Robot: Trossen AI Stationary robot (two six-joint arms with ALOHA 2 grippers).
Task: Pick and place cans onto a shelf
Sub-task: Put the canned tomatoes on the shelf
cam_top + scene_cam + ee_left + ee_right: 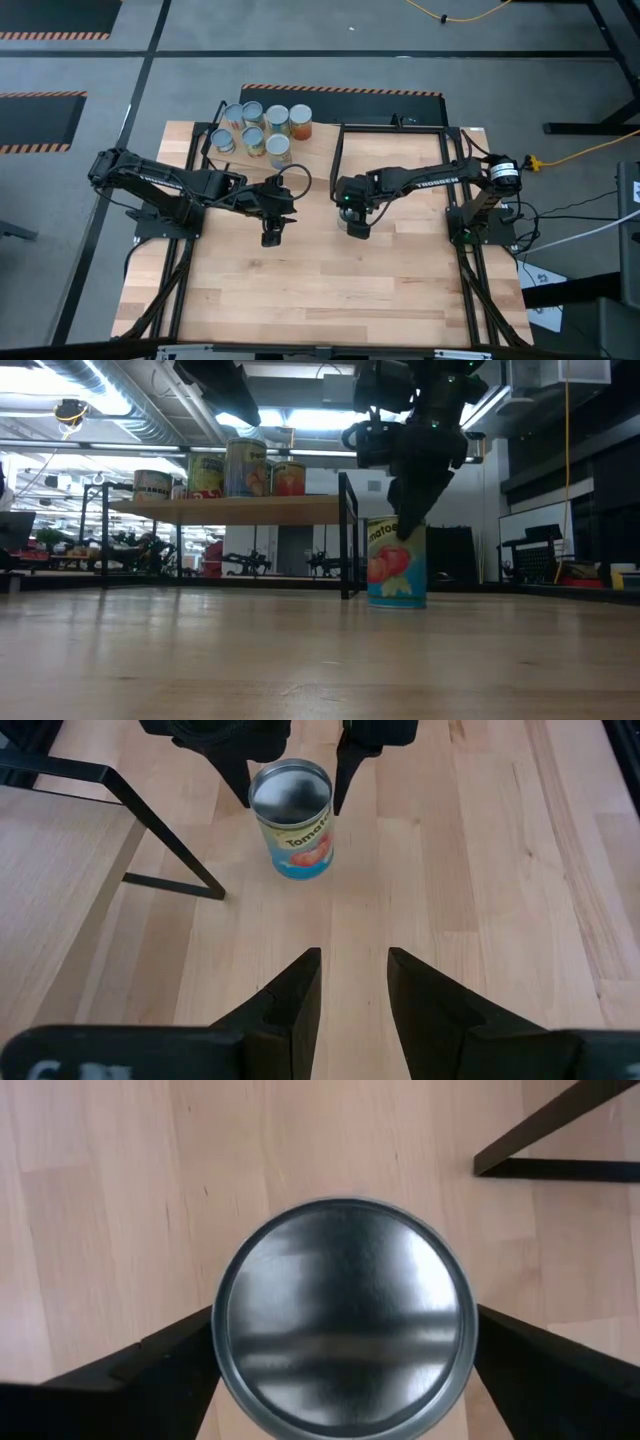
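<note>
Light wooden tabletop (320,290), workshop behind. Upright tomato tin with silvery lid and blue-red label (396,565), standing on the tabletop directly under the right gripper (410,530), between its spread fingers (345,770); not yet pinched. Seven more tins (262,128) already on the raised plywood shelf (250,510), beyond the claw. Risk: off-centre closing, tipping or skidding the tin. Right arm reaching inward, wrist pointing down. Left gripper (352,995) parted, empty, waiting nearby, aimed at the tin.
</note>
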